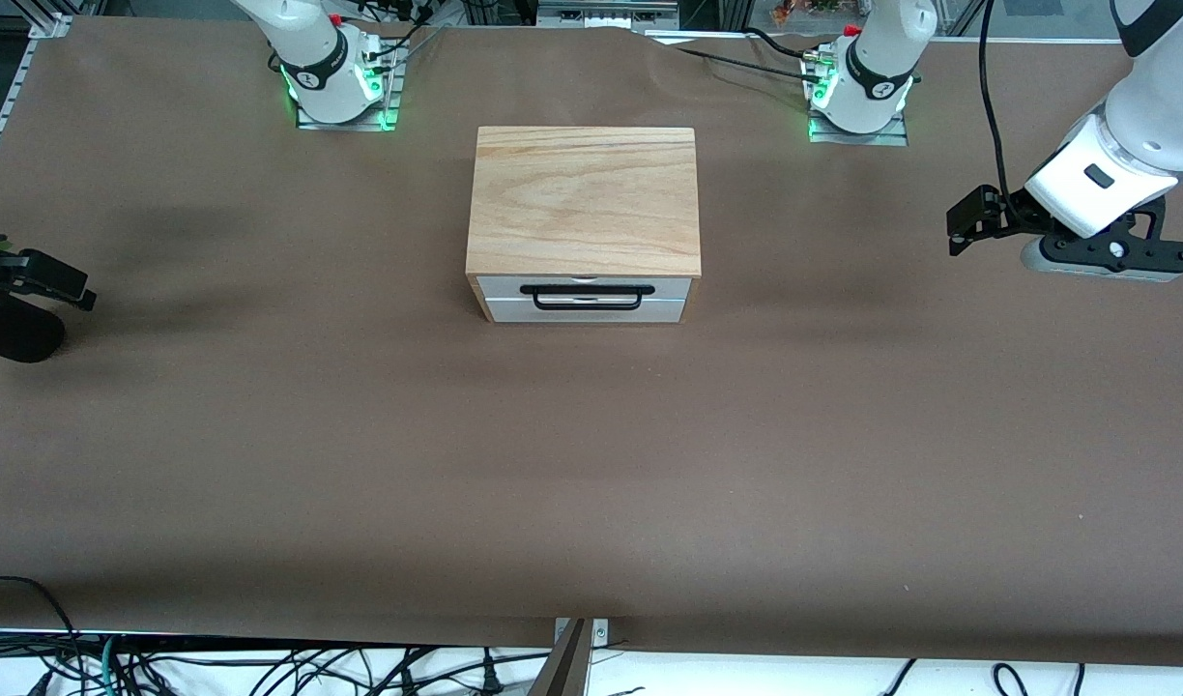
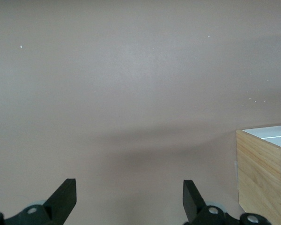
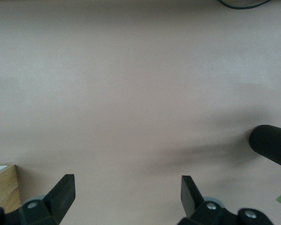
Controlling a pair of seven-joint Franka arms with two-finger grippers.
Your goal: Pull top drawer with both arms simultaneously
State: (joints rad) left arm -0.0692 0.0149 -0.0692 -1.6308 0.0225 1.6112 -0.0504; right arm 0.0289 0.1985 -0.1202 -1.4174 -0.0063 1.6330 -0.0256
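The left gripper (image 2: 129, 201) has its fingers spread wide with nothing between them, and the right gripper (image 3: 128, 199) is the same — both hold only air over bare brown table (image 1: 263, 464). Each hangs well apart from the cabinet (image 1: 583, 198), the left gripper (image 1: 973, 222) out toward the left arm's end of the table, the right gripper (image 1: 41, 280) toward the right arm's end.

The top drawer (image 1: 584, 287) sits shut in the cabinet's front, facing the front camera, above a second white panel (image 1: 586, 310). Its thin black wire handle (image 1: 582, 295) is the only place to grip; it looks stiff but slim, so each gripper should likely take one end. The drawer probably slides lightly — the small cabinet itself may shift if pulled unevenly.

The right gripper is partly cut off at the front view's edge, and the handle's clearance from the panel is hard to judge.
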